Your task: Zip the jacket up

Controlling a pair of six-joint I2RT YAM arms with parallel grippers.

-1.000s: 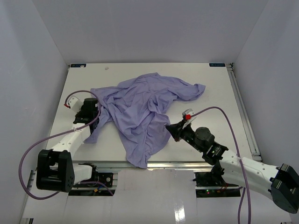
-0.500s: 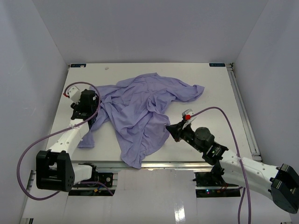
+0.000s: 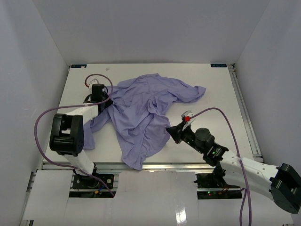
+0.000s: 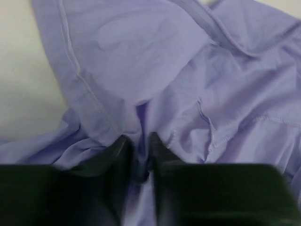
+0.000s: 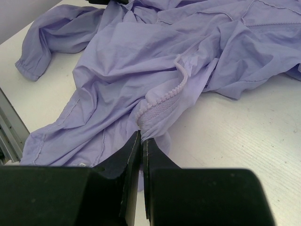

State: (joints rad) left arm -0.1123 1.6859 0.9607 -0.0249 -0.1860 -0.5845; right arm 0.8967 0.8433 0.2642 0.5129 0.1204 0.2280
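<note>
White table, pale walls — lavender jacket crumpled; left hand closing on it, right hand pinching it.

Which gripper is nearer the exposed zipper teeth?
Right. The right gripper pinches the jacket just below the zipper teeth; the left gripper is closing on a fold at the jacket's far left side.

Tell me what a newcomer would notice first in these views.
The crumpled lavender jacket, sprawled across the middle of the white table, grabs the eye first. Next comes the right gripper, its fingers pinched on the jacket's edge just below a curl of exposed zipper teeth. At the jacket's left side, the left gripper is closing on a fold of fabric.
</note>
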